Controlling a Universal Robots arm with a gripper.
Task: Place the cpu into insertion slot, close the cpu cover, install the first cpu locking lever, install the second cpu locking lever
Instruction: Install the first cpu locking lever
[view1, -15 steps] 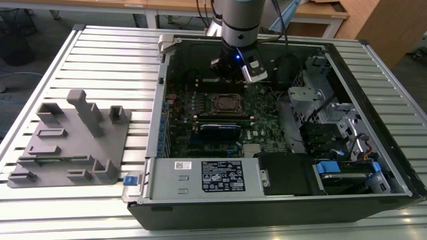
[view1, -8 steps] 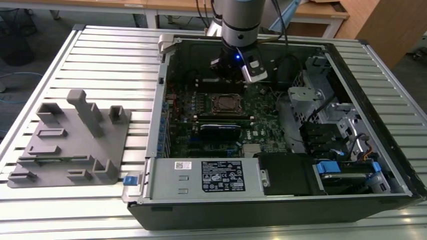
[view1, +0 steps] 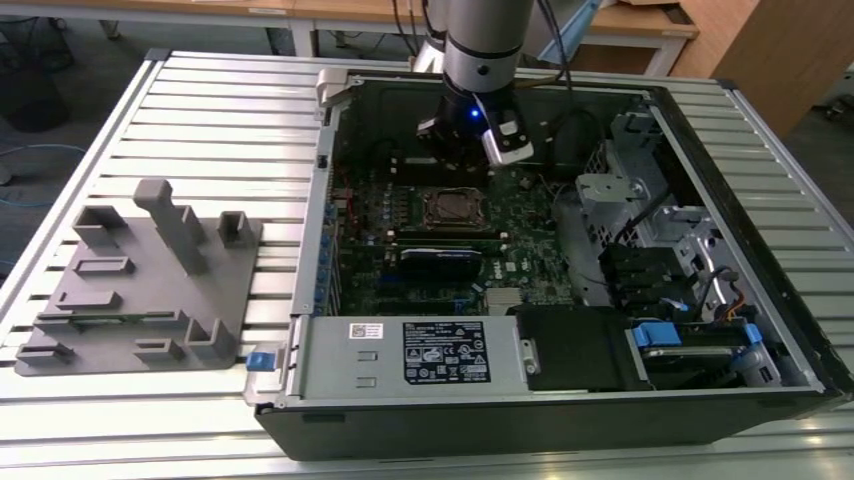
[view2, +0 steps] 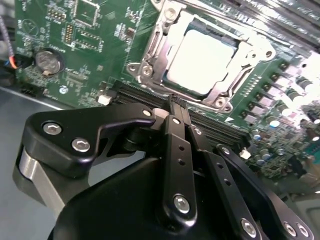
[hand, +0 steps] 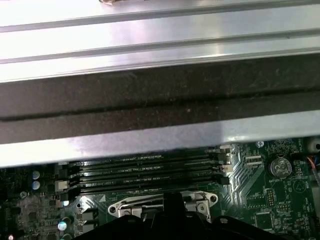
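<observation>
Claw: we see the gripper (view2: 176, 107) in the second wrist view with its black fingers (view2: 175, 130) pressed together, clenched on nothing, the tips just beside the near edge of the socket.
Arm: in the exterior view we find the gripper (view1: 470, 160) hanging inside the open case (view1: 561, 400), just above the board (view1: 400, 215).
Cpu: we see the cpu (view2: 200, 62) lying flat in the slot (view2: 155, 55), its pale metal top showing through the window of the frame.
Cover: the cover (view2: 235, 82) lies down flat around the cpu, its silvery frame over the chip's edges.
Slot from outside: in the exterior view the slot (view1: 454, 208) sits near the middle of the board, just below the gripper.
Memory slots: in the first wrist view we see long black slots (hand: 145, 172) next to the socket's metal edge (hand: 162, 202).
Battery: a coin cell (view2: 47, 61) sits on the board, well apart from the socket.
Rack: a grey holder (view1: 140, 280) stands on the table (view1: 227, 110) at the exterior view's left of the case.
</observation>
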